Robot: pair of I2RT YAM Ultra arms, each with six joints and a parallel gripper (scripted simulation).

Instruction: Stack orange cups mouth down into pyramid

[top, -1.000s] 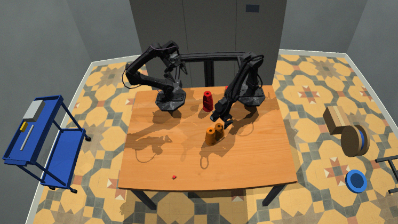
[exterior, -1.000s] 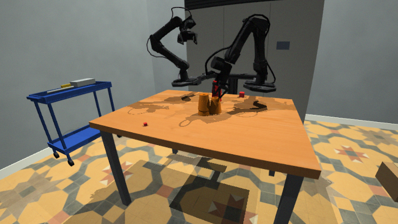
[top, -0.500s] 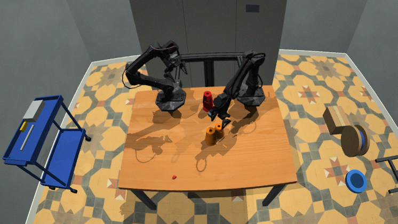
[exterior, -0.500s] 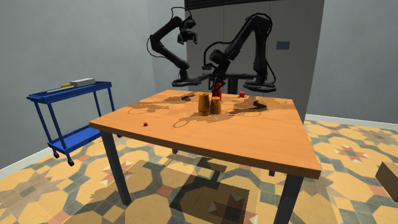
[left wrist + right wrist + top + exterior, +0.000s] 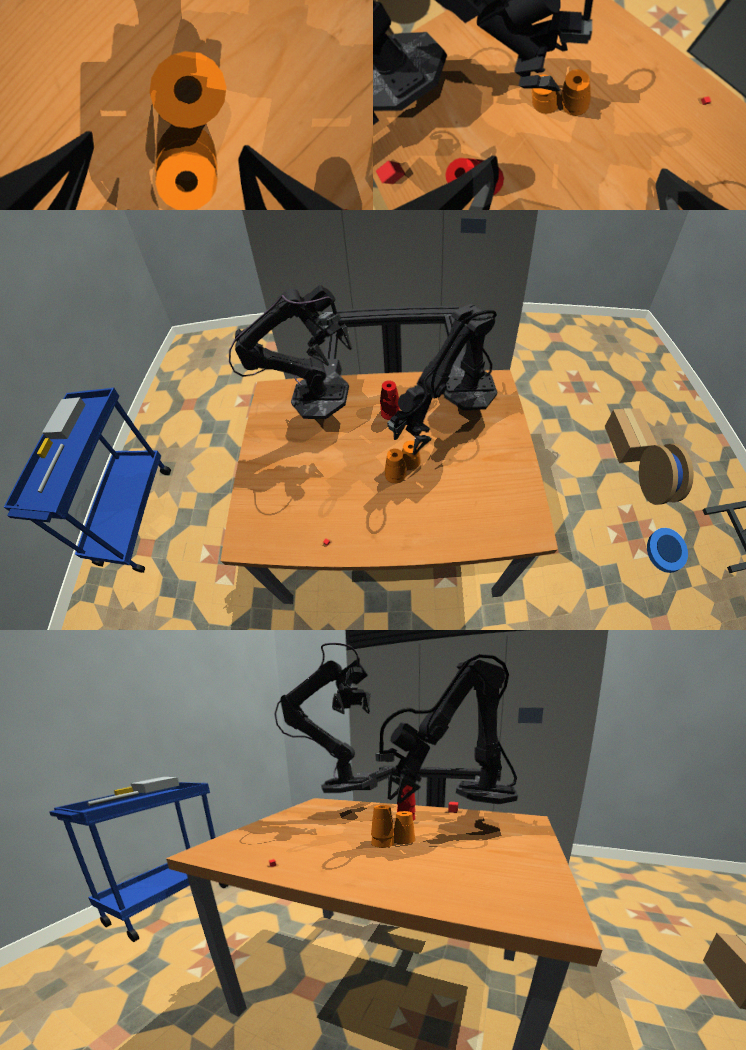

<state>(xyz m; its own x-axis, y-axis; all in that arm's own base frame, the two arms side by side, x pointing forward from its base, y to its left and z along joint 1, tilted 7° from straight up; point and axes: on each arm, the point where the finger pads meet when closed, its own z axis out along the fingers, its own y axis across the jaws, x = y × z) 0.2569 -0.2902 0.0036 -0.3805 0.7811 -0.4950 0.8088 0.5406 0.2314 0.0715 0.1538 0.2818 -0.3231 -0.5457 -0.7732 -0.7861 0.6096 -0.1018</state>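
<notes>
On the desk, the taller orange stack, seemingly two nested cups, is standing mouth down just beside the shorter orange cup. The left fingers are standing wide open, holding nothing; the right fingers, also wide and empty, are hanging well apart. The left arm now seems to be needing clearance above both, then centring over the stack, gripping only its upper cup, drawing it straight up and lowering it level across the middle.
</notes>
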